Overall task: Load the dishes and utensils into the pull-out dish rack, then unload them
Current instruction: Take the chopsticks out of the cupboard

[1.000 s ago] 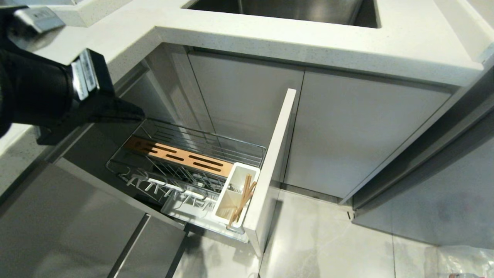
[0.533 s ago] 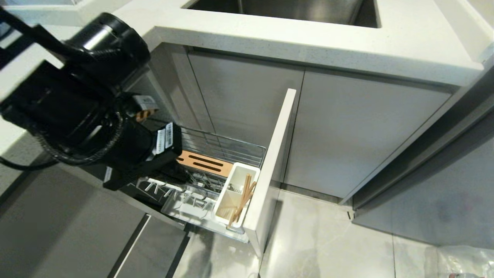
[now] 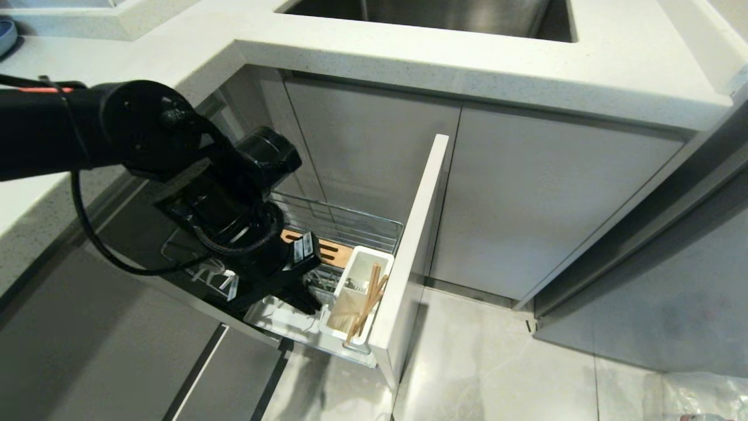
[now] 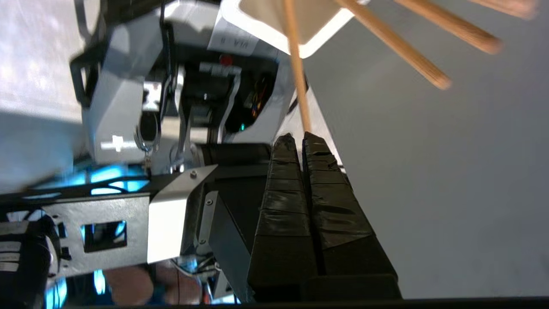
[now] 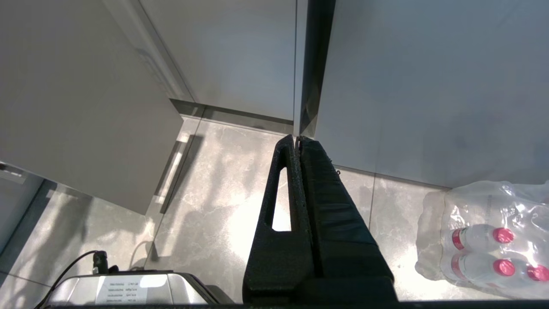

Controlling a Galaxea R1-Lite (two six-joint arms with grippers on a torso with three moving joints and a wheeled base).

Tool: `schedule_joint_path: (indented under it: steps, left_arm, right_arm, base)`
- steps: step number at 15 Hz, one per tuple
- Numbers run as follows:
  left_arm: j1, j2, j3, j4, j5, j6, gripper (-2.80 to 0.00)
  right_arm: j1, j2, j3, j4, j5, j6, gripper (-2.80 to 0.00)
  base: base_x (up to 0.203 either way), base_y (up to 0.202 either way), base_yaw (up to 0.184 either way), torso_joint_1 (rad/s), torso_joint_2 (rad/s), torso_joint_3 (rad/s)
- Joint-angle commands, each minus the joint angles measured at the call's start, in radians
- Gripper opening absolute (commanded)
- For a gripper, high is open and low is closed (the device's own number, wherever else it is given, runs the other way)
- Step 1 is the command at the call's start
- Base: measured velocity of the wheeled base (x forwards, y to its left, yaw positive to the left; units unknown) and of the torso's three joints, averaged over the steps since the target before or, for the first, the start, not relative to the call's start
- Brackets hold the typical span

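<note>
Left claw (image 3: 305,302), pressed together on nothing, hangs just beside the utensil cup (image 3: 357,295) holding the chopsticks (image 3: 367,305). Right claw (image 5: 297,139), also pressed together, is parked over the floor. Risk: closed tips may nudge a chopstick instead of gripping it.

White countertop (image 3: 409,52), steel sink (image 3: 432,14), bottled water pack (image 5: 493,231)

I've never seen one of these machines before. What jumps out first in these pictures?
The big black left arm reaches down from the left into a pulled-out wire dish rack under the white counter. Its gripper is shut, right beside the white utensil cup, where wooden chopsticks lean. In the right wrist view, the right gripper hangs shut over the floor, near a pack of bottles.
</note>
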Motion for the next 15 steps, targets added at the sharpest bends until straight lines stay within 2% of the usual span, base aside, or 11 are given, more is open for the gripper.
schedule_joint_path:
  steps: [1, 3, 11, 12, 15]
  left_arm:
    - [0.001, 0.054, 0.007, 0.006, -0.017, -0.005, -2.8]
    - [-0.003, 0.073, 0.018, 0.003, -0.051, -0.004, -2.8]
    - [-0.025, 0.102, 0.043, -0.021, -0.069, -0.006, -2.8]
    - [-0.025, 0.102, 0.046, -0.029, -0.069, -0.006, 0.0]
    - [-0.025, 0.105, 0.046, -0.032, -0.069, -0.006, 0.0]
  right_arm:
    - [0.0, 0.0, 0.002, 0.0, 0.0, 0.0, -2.8]
    - [0.0, 0.0, 0.002, 0.0, 0.0, 0.0, -2.8]
    - [0.0, 0.0, 0.002, 0.0, 0.0, 0.0, -2.8]
    - [0.0, 0.0, 0.002, 0.0, 0.0, 0.0, -2.8]
    - [0.0, 0.0, 0.002, 0.0, 0.0, 0.0, -2.8]
  base:
    - [0.0, 0.0, 0.0, 0.0, 0.0, 0.0]
    - [0.0, 0.0, 0.0, 0.0, 0.0, 0.0]
    - [0.0, 0.0, 0.0, 0.0, 0.0, 0.0]
    - [0.0, 0.0, 0.0, 0.0, 0.0, 0.0]
    - [0.0, 0.0, 0.0, 0.0, 0.0, 0.0]
